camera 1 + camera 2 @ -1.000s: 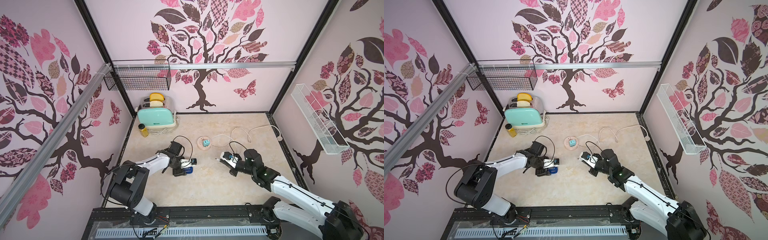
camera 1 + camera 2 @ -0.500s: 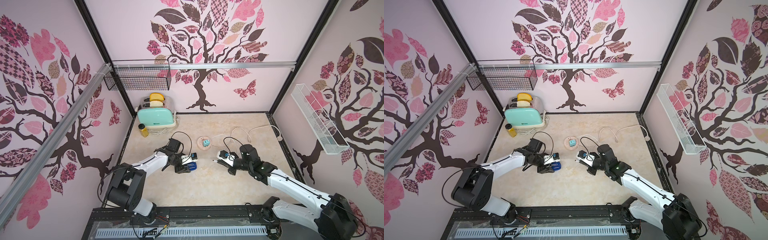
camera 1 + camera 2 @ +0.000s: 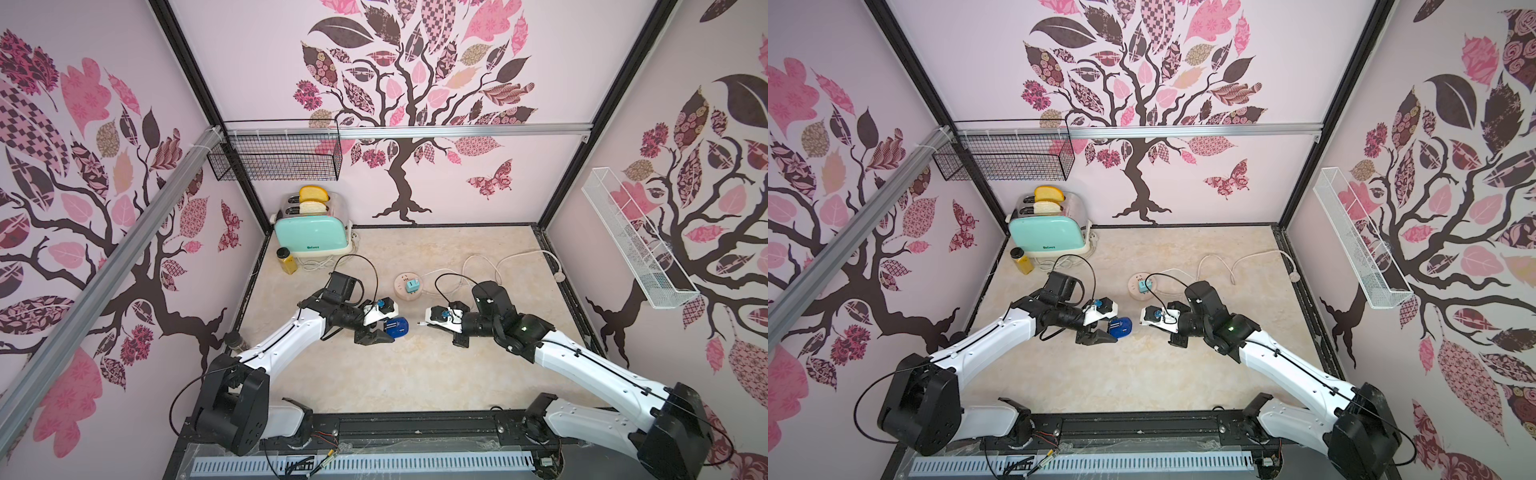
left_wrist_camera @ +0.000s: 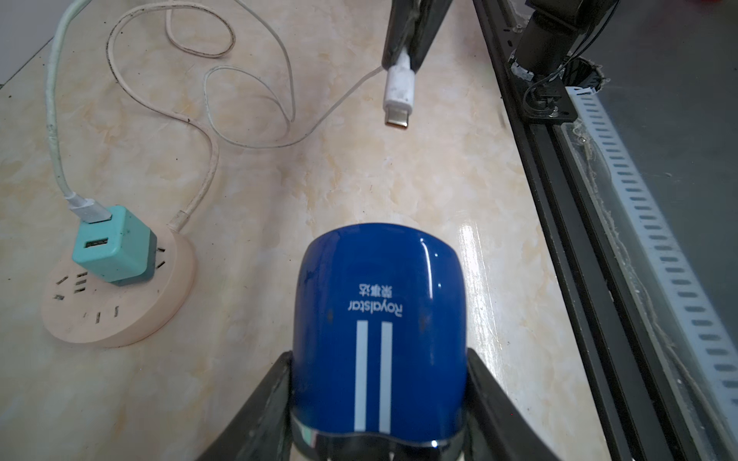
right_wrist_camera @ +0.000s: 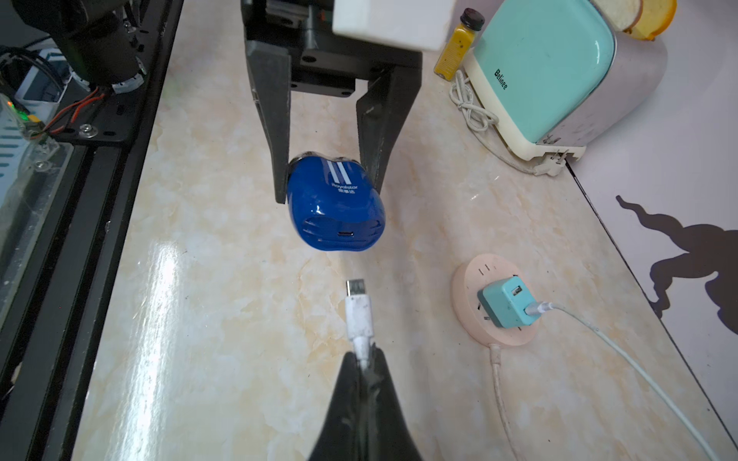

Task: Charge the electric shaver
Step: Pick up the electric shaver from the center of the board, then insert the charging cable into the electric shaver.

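Right wrist view: near the round pink power strip [image 5: 467, 295], the left claw [image 5: 328, 191] squeezes the blue electric shaver [image 5: 335, 211] by its sides, at the silver end. The shaver looks light, hard and slippery. The right claw [image 5: 365, 355] is pinched tight on the small white plug [image 5: 358, 307].

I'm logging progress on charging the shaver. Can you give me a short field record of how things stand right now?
left gripper: closed on the electric shaver, gripping it near its silver head end
right gripper: shut on the white cable plug
charging port: empty, facing the plug
plug to port: apart, roughly lined up
cable's other end: in the teal adapter, which sits in the pink power strip
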Controlling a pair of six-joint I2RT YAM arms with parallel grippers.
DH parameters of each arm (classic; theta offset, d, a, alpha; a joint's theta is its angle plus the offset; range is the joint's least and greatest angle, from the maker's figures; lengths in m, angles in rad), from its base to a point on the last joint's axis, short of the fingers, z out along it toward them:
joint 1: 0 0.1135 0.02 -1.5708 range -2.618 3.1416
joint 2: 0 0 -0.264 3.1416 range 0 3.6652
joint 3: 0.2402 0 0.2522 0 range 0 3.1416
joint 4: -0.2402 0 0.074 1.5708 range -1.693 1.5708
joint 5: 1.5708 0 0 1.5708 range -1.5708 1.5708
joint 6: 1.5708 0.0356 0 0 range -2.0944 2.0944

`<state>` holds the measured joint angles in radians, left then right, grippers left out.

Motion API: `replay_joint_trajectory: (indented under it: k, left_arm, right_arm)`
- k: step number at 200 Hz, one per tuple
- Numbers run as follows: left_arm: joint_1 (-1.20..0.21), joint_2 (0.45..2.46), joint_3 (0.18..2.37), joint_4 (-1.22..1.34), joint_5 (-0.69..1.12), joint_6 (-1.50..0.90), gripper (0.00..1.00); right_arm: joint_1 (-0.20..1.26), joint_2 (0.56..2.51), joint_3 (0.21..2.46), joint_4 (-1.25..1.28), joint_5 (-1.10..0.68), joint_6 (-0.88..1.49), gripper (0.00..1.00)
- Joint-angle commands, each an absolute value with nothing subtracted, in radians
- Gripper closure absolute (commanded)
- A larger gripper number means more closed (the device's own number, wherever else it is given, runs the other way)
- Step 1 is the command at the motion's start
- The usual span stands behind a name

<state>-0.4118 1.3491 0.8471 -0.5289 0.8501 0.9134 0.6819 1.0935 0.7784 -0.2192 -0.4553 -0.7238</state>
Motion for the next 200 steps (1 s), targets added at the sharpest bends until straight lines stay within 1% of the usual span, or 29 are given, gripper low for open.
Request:
replay_joint_trajectory:
  k: [1, 78, 131, 200]
  left_arm:
    - [-0.417, 1.324, 0.860, -0.551, 0.902, 0.924, 1.00]
    - [-0.423, 1.334, 0.881, -0.579, 0.891, 0.957, 1.00]
    - [-0.435, 1.332, 0.900, -0.622, 0.877, 0.980, 1.00]
    - [-0.443, 1.330, 0.896, -0.588, 0.886, 0.957, 1.00]
  right_arm:
    - [0.704, 1.108, 0.849, -0.298, -0.425, -0.777, 1.00]
    - [0.744, 1.161, 0.918, -0.350, -0.398, -0.802, 1.00]
    - [0.759, 1.167, 0.901, -0.326, -0.414, -0.808, 1.00]
    - [0.772, 1.193, 0.907, -0.336, -0.407, -0.813, 1.00]
